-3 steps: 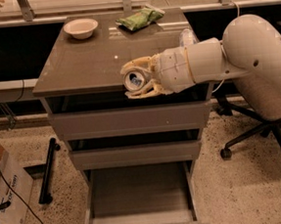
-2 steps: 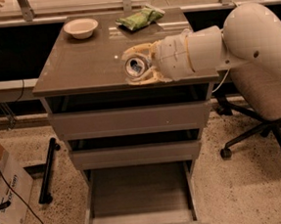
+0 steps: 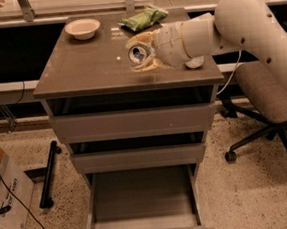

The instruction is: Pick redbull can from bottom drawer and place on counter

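Observation:
The redbull can (image 3: pixel 139 54) is held in my gripper (image 3: pixel 141 52) over the counter (image 3: pixel 89 66), right of its middle. The can lies sideways with its shiny silver top and pull tab facing the camera. The pale fingers (image 3: pixel 143 37) close around the can from above and below. The white arm reaches in from the right. The bottom drawer (image 3: pixel 143 204) is pulled out towards the camera, and nothing shows in its tray.
A white bowl (image 3: pixel 82 28) stands at the counter's back left. A green snack bag (image 3: pixel 143 18) lies at the back middle. An office chair (image 3: pixel 268 105) stands to the right of the cabinet, a cardboard box (image 3: pixel 5 199) on the floor at left.
My gripper has carried the can up and further back over the counter, away from its front edge.

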`<state>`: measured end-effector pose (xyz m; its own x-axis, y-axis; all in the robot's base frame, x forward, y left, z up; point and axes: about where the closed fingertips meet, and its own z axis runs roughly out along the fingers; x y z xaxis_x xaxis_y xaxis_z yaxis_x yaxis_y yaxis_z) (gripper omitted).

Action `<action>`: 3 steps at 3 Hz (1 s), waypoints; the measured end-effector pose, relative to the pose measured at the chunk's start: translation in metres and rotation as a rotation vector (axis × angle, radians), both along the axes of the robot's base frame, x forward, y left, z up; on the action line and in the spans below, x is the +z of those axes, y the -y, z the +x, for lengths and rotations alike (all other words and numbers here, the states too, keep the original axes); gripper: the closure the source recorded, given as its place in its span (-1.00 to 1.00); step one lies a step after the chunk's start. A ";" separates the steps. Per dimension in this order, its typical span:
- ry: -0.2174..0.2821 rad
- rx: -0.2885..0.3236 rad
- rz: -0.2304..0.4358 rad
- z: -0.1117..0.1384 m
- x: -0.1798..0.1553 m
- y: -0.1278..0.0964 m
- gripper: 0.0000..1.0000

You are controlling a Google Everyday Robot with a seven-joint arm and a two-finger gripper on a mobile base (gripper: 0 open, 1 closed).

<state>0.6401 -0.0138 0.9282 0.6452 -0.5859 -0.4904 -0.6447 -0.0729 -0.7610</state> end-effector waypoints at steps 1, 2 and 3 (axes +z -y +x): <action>-0.025 -0.024 -0.028 0.029 -0.013 0.010 1.00; -0.062 -0.044 -0.055 0.060 -0.028 0.030 0.47; -0.083 -0.041 -0.088 0.080 -0.027 0.039 0.00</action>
<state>0.7200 -0.0523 0.9014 0.5792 -0.6541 -0.4866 -0.7089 -0.1093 -0.6968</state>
